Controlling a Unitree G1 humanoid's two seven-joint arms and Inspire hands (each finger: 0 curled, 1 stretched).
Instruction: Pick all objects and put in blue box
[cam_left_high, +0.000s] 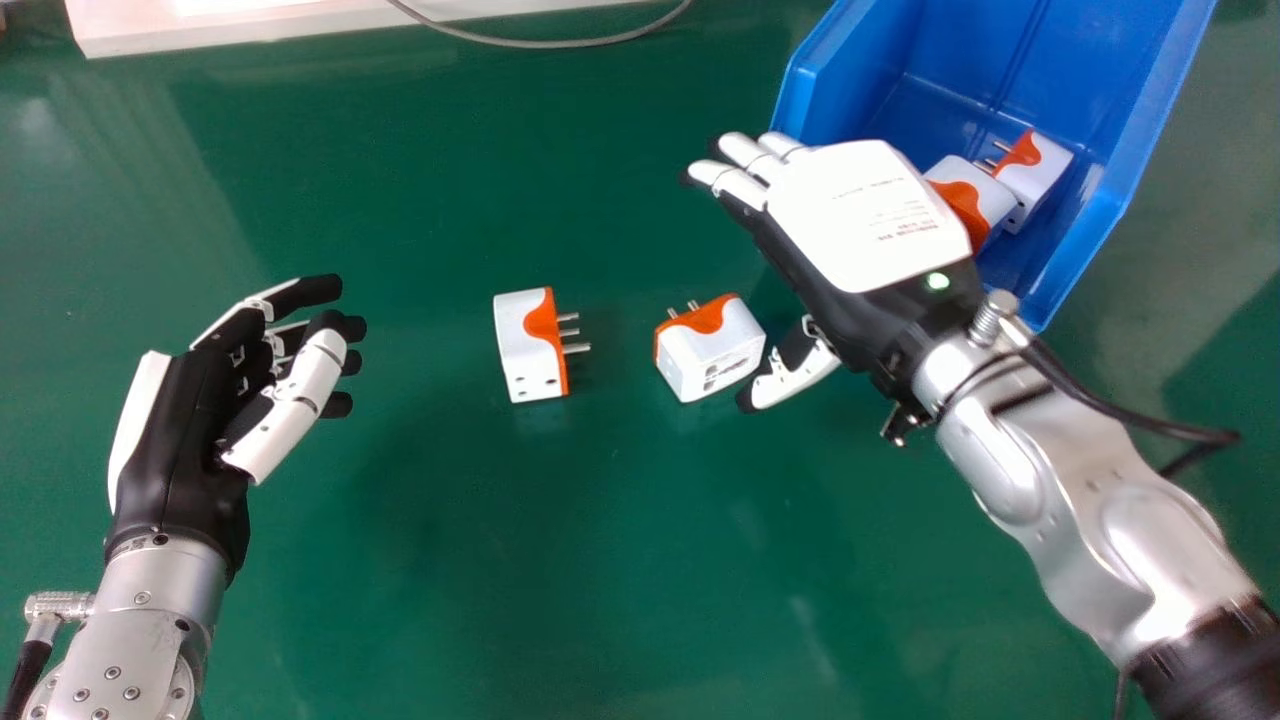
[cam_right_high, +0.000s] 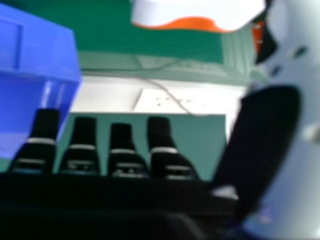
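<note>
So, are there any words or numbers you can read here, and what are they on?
No words or numbers are clear enough to read.
Right hand: lines of print on its white back, too small to read.
Plug beside that hand's thumb: dark marks on its white side, too small to tell if they're writing.

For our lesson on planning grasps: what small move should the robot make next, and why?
Probably ease the right hand over the plug adapter nearest its thumb, ready to grasp: its fingers are extended and hold nothing, and that adapter lies outside the blue box, closer than the other loose one.
</note>
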